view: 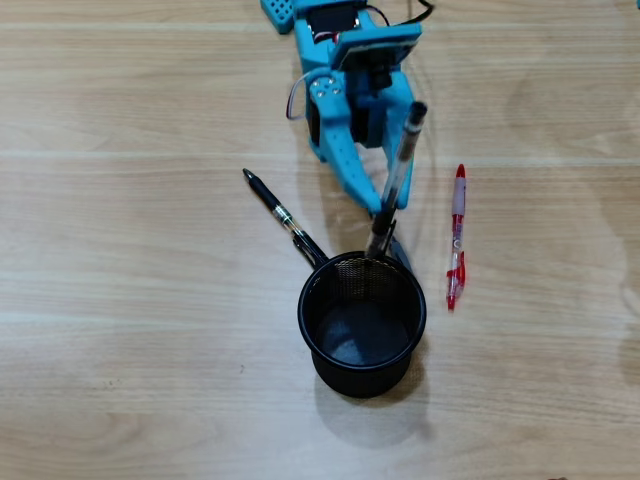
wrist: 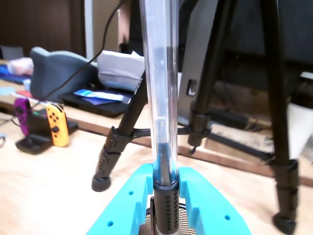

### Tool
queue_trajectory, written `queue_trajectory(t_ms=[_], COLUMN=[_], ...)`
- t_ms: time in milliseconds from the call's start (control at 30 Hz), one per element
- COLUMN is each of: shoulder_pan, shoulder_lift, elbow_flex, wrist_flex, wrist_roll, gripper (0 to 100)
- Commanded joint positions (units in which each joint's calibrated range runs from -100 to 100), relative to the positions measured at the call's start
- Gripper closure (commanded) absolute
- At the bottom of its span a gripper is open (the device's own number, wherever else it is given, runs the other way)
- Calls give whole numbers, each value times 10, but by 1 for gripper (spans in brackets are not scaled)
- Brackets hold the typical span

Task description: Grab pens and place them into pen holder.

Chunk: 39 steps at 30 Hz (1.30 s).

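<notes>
My blue gripper (view: 381,216) is shut on a black pen with a clear barrel (view: 400,165), held steeply tilted, its lower end just behind the far rim of the pen holder (view: 305,318), a round black mesh cup. In the wrist view the pen (wrist: 159,98) stands upright between my gripper (wrist: 165,177), clamped at its dotted black grip. A second black pen (view: 280,212) lies on the table left of my gripper, one end reaching the cup's rim. To the right of the cup, apart from it, a red pen (view: 457,235) lies flat.
The arm's blue body (view: 345,60) fills the top middle of the overhead view. Past the table, the wrist view shows black tripod legs (wrist: 113,147), a dock with purple and orange game controllers (wrist: 51,128) and papers.
</notes>
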Motion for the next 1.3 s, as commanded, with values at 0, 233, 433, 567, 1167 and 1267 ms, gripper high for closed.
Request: queue_trajectory(t_ms=[0, 233, 433, 567, 1167, 1267], shoulder_pan=[-5, 12, 29, 36, 38, 35], shoulder_lift=[16, 69, 120, 140, 149, 148], elbow_flex=[-62, -139, -159, -156, -159, -159], wrist_flex=[20, 98, 97, 97, 92, 92], wrist_roll=[-28, -33, -33, -34, -44, -44], gripper=[98, 98, 98, 98, 87, 87])
